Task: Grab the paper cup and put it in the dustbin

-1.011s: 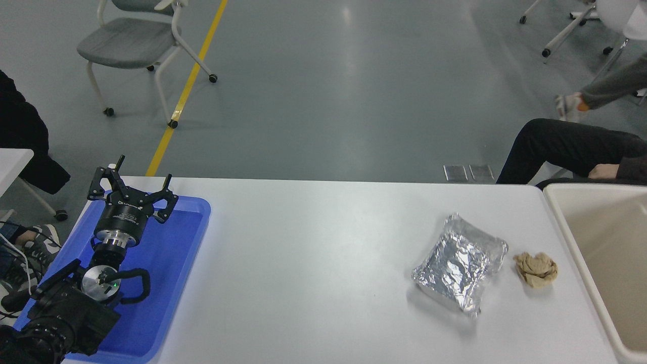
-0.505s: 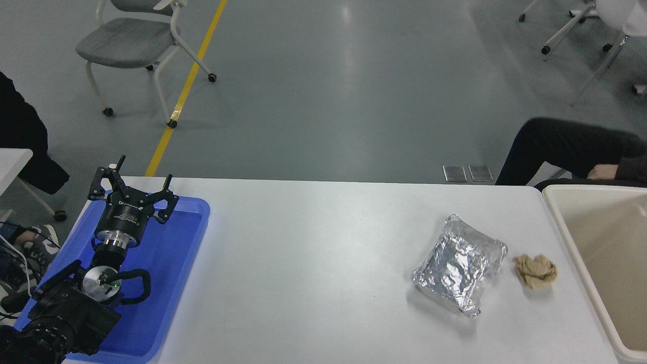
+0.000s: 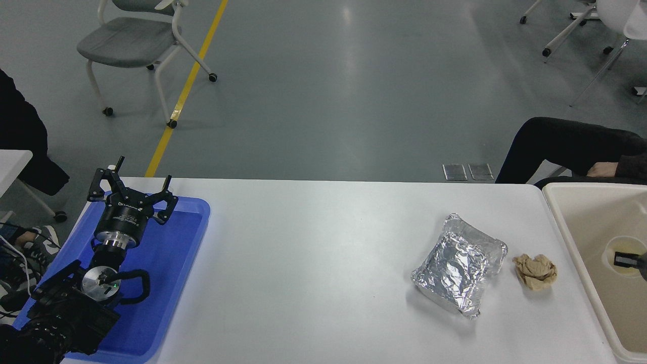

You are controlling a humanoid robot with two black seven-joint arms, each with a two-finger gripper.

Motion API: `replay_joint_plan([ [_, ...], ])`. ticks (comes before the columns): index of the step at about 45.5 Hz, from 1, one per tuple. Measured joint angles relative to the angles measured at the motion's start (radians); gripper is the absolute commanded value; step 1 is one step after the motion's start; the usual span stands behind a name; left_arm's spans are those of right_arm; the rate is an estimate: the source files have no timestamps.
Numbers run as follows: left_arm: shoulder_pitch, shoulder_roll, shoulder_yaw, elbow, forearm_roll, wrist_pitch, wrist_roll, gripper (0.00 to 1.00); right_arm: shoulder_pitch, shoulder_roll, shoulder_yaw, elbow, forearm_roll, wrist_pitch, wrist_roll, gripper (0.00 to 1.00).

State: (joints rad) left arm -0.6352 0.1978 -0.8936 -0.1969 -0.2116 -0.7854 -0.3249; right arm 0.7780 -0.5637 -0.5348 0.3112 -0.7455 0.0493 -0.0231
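Observation:
The paper cup shows at the right edge, its round rim and cream inside facing up, inside the outline of the cream-beige dustbin. Only the tip of my right gripper shows, coming in from the right edge. One black finger reaches over the cup's rim into it, and the gripper holds the cup there. I cannot tell whether the cup touches the dustbin's floor. My left gripper is parked, open and empty, over the blue tray at the lower left.
A crumpled foil tray and a brown paper ball lie on the white table left of the dustbin. A seated person's legs are beyond the table's far right corner. A chair stands at the back left.
My right gripper has come into view from the right edge with the paper cup, now over the dustbin. Earlier the dustbin showed nothing inside. The left arm has not moved.

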Motion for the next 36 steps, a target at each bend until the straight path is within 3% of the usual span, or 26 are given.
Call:
replay_joint_plan([
  [1,0.000,0.000,0.000,0.000,0.000,0.000,0.000,1.00,-0.001,0.001,0.001,0.000,0.001,-0.001,0.000,1.00],
  [27,-0.001,0.000,0.000,0.001,0.000,0.000,0.001,1.00,0.030,0.013,0.013,0.037,0.012,0.012,-0.001,1.00],
  [36,-0.001,0.000,0.000,0.000,0.000,0.000,0.002,1.00,0.129,-0.031,-0.013,0.136,0.008,0.038,-0.004,1.00],
])
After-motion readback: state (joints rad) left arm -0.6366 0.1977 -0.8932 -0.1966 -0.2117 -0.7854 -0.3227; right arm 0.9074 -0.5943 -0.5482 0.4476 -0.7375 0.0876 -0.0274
